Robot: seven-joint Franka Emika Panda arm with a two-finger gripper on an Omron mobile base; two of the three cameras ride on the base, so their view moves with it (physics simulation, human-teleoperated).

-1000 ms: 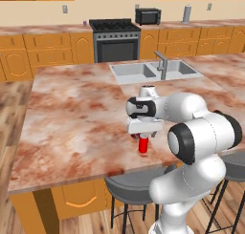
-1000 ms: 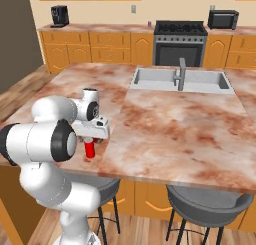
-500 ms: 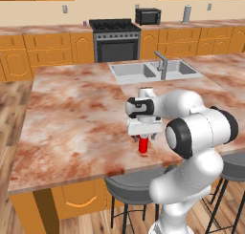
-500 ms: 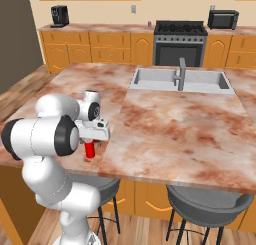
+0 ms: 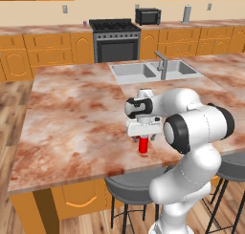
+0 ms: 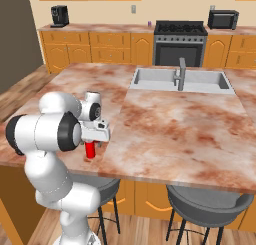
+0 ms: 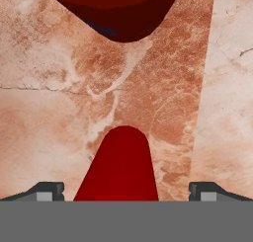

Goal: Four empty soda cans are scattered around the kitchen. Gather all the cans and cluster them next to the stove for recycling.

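Observation:
A red soda can point(image 5: 143, 147) stands upright on the island counter point(image 5: 72, 118) near its front edge. My gripper point(image 5: 143, 138) points straight down over it, open, with a finger on each side of the can's upper part. In the right base view the same can point(image 6: 90, 151) pokes out below the gripper point(image 6: 90, 145). The hand view has the can point(image 7: 123, 167) between my fingertips point(image 7: 49, 190), with gaps on both sides. A small purple can point(image 5: 85, 23) stands on the back counter left of the stove point(image 5: 115, 37).
A double sink with a faucet point(image 5: 161, 66) is set in the island's far side. A black microwave point(image 5: 147, 15) and a tall grey canister point(image 5: 187, 12) stand on the back counter right of the stove. Grey stools point(image 5: 129, 187) sit under the island's front edge.
The hand has sunk slightly over the red can, and the elbow has shifted a little. The can has not moved and the jaws have stayed wide.

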